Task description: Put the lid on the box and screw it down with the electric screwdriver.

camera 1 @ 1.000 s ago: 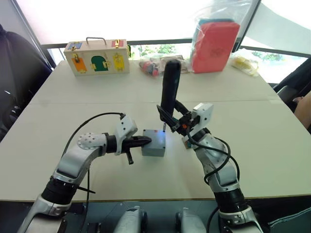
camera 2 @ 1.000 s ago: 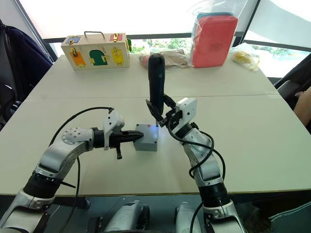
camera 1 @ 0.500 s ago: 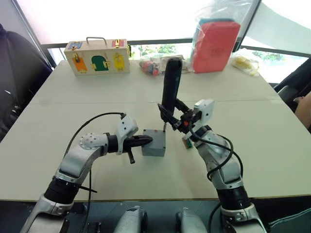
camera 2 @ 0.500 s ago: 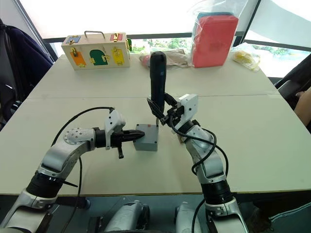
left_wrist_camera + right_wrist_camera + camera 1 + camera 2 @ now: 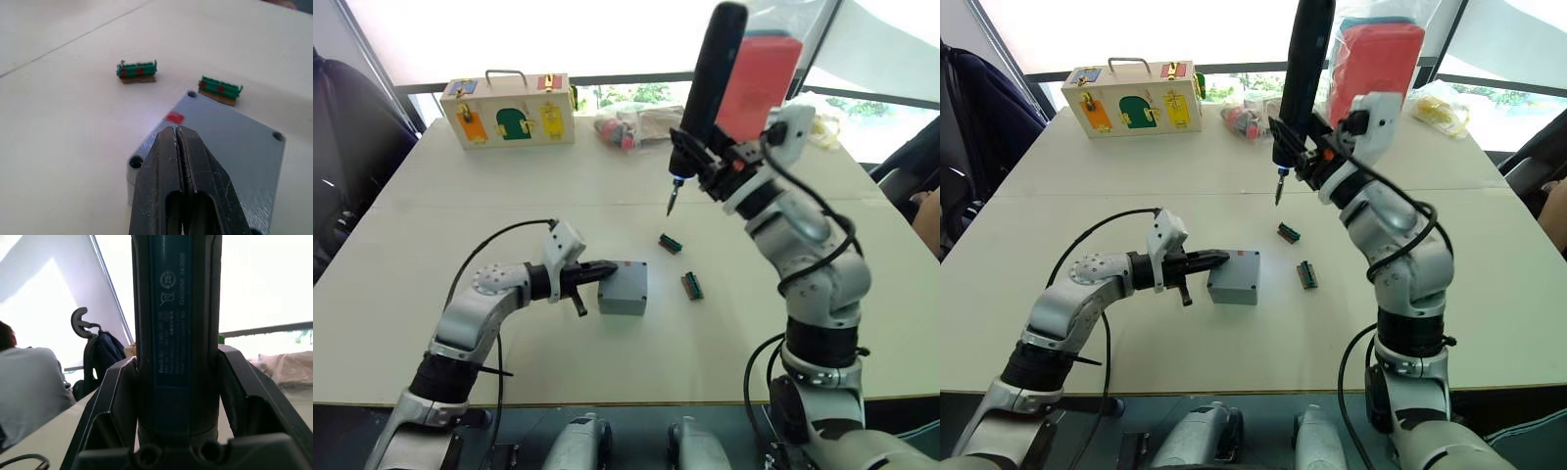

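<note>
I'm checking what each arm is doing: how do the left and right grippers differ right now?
The left gripper is low, its shut tips just above the lid of the grey box; the right gripper is raised above the table, away from the box. The left grips nothing; the right is clamped on the electric screwdriver, bit pointing down. Both have two black fingers.

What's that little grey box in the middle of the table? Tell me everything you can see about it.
The box is a small, square, grey case that looks like plastic. Its lid sits flat on top, with screw holes at the corners and a small red mark near one edge. It rests on the table. The left tool, fingers shut, hovers just over its top. Two small green connectors lie nearby, not touching it.
</note>
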Tool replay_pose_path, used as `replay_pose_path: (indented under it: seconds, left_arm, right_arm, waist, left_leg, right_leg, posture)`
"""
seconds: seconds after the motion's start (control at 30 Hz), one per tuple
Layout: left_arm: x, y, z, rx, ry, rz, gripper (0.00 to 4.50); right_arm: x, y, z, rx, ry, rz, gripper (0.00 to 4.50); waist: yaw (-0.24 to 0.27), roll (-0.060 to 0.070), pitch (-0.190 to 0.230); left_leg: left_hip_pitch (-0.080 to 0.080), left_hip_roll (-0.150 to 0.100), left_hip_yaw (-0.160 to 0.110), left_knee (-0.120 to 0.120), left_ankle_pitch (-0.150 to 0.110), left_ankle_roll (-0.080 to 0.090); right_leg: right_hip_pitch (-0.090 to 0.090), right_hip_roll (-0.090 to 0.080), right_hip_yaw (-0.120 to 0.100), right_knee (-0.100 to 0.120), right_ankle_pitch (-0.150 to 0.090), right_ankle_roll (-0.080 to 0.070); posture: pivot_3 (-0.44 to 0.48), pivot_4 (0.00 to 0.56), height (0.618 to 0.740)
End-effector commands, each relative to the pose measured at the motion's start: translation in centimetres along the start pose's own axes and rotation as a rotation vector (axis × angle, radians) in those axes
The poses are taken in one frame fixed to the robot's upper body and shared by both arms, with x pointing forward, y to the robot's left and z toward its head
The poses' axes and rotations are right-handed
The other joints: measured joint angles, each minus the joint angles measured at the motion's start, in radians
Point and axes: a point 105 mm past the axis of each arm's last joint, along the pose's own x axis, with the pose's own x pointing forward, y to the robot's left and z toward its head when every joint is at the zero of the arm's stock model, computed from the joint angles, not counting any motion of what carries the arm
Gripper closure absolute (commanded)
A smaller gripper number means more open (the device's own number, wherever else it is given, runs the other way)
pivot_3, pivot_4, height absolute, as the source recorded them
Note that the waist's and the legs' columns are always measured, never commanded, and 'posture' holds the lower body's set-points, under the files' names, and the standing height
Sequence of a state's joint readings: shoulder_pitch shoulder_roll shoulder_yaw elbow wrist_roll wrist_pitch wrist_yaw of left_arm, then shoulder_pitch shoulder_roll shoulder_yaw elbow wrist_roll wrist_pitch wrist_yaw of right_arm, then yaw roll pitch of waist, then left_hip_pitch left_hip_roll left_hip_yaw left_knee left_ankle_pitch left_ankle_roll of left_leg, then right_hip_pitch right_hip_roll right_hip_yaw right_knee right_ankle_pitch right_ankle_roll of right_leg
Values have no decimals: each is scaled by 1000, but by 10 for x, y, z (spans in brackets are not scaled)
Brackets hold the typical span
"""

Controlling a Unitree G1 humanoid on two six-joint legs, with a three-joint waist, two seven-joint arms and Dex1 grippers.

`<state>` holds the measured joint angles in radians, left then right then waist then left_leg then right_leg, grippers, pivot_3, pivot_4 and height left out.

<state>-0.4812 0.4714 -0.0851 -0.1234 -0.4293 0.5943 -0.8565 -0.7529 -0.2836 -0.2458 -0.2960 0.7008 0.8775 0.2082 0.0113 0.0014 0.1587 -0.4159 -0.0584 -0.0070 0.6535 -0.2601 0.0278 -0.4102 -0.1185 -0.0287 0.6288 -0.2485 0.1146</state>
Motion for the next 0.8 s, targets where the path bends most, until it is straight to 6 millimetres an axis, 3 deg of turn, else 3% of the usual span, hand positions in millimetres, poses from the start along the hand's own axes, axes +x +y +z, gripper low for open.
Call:
replay_pose_path:
  seconds: [0.03,0.2,0.43,0.8]
  left_arm:
    - [-7,-12,34,88,-42,-81,4500]
    - [-9,-35,40,170,9,-216,4500]
    - [-3,-54,29,226,56,-303,4500]
    - [3,-57,19,210,58,-305,4500]
  right_arm:
    - [-20,-34,7,20,165,-104,2562]
    - [-67,-84,-15,89,526,-273,2562]
    - [-121,-103,-56,239,784,-369,2562]
    - [-150,-114,-83,291,939,-456,2562]
  waist:
    - [0,0,0]
    - [0,1,3]
    - [-11,1,4]
    - [-20,0,8]
  left_leg:
    - [0,0,0,0,0,0]
    - [-4,0,0,0,-1,2]
    - [-6,2,1,-1,-1,2]
    - [-7,1,2,5,-2,4]
  right_leg:
    - [0,0,0,0,0,0]
    - [-1,-1,0,-4,0,0]
    - [-1,0,-1,-6,0,0]
    - [-1,0,-1,-4,0,1]
  posture:
    - [0,150,740]
    - [0,150,740]
    - [0,150,740]
    - [0,150,740]
